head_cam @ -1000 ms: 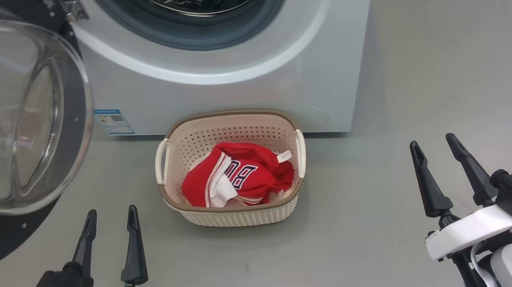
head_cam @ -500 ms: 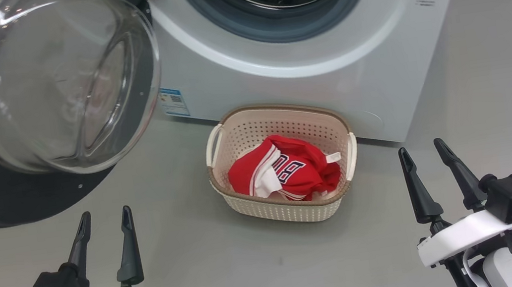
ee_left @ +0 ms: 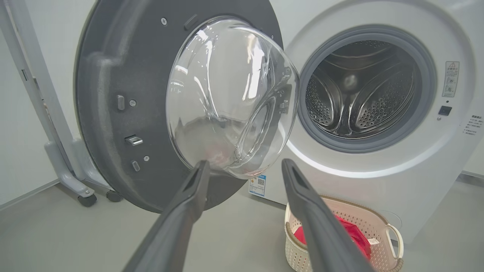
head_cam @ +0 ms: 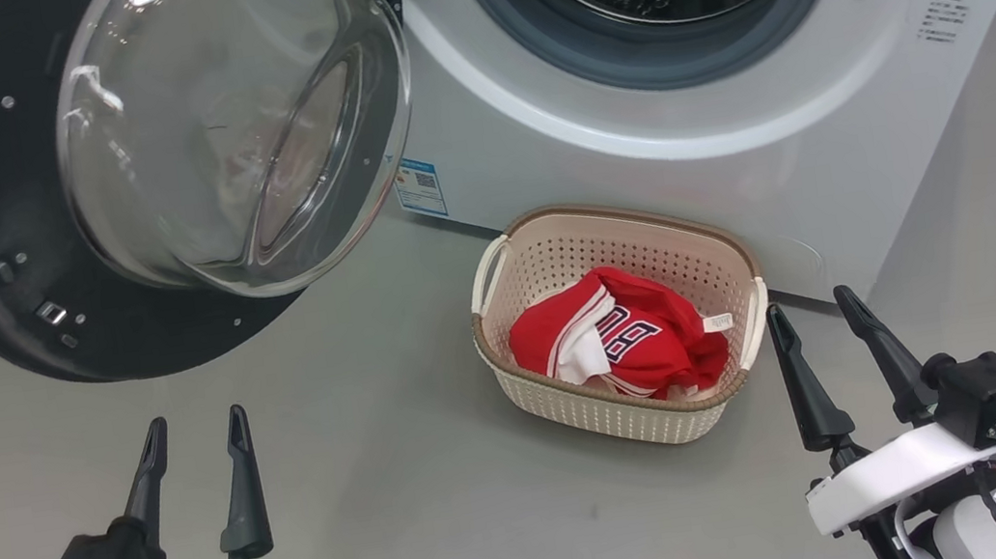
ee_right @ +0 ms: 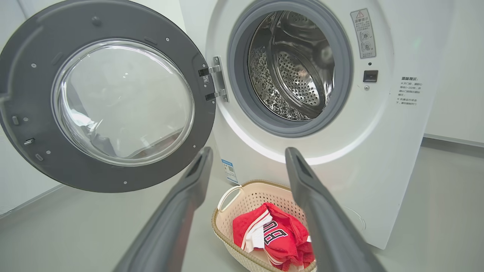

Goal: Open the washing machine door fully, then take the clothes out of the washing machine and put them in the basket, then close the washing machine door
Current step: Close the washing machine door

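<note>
So left tool is spread open, empty. The washing machine door is swung out leftward: matte black ring, clear bulging glass bowl facing right. Perforated cream basket just in front of the white washing machine, long axis slanting down-right, holds the crumpled red clothes. And right tool is open too.

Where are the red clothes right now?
The red clothes lie in the cream basket on the floor, just in front of the washing machine. In the head view that is centre-right, near the right gripper.
</note>
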`<state>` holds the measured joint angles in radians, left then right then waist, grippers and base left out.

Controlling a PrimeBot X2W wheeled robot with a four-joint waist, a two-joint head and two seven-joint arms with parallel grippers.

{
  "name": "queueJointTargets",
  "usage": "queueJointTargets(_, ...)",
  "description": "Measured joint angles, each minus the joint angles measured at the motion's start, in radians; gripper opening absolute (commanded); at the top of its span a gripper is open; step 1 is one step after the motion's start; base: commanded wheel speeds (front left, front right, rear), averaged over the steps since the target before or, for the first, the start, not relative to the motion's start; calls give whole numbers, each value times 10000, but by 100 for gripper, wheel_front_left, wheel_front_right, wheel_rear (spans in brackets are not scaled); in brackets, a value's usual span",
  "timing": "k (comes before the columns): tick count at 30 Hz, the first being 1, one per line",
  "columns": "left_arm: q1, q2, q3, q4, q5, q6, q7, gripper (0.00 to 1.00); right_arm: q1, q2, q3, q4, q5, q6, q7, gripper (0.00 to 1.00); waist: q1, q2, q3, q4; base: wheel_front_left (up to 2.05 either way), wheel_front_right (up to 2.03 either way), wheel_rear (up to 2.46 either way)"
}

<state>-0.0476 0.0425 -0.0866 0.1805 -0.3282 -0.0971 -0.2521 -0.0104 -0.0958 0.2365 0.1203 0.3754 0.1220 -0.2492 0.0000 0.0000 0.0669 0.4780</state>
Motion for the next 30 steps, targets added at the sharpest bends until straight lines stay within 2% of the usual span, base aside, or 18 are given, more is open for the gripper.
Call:
queueJointTargets(8, 257, 0, 222, -90, 0, 56, 0, 100, -1, 13, 274, 63, 0, 0, 0, 100, 0, 0, -62, 366, 0, 0, 0)
queueJointTargets(30, 345, -2, 268, -274, -48, 86, 0, 100, -10, -15, 456, 205, 13, 0, 0, 100, 0, 0, -49, 511, 0, 0, 0)
